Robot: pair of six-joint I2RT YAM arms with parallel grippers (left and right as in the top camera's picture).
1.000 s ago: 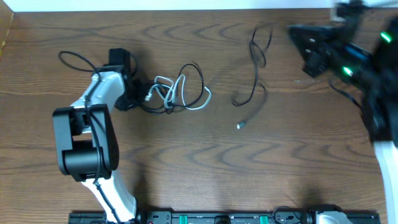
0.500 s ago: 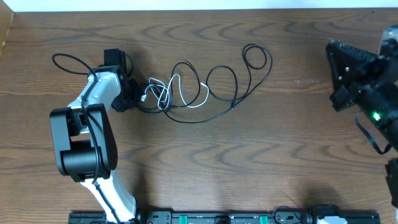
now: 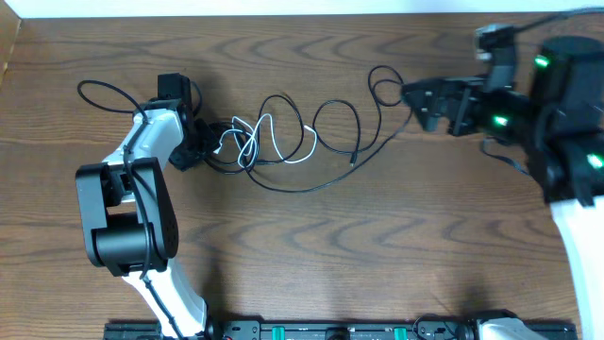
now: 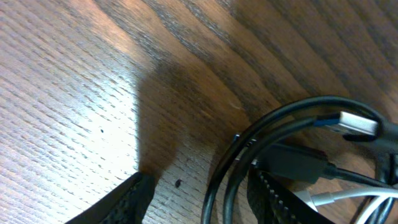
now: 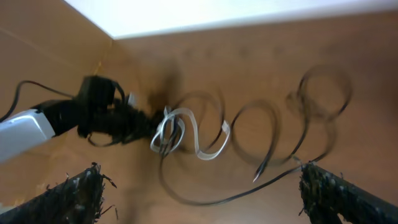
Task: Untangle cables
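- Fingers (image 4: 134, 199) of the left gripper (image 4: 199, 186) stand apart at the bottom of the wrist view; a black cord (image 4: 214, 186) runs through the gap, seemingly unpinched, though this close view is poor
- right gripper (image 5: 200, 171) spread wide, nothing between its fingers; overhead it sits upper right of frame, just beside the far black loop (image 3: 408, 90)
- cables (image 3: 247, 146) lie upper centre on the table (image 3: 311, 264); the white cord (image 5: 165, 134) is knotted with black ones right beside the left gripper; looser black loops trail towards the right

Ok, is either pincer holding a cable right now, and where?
Neither. Right pincer gapes empty; left pincer is open, black cable loose between its fingers.
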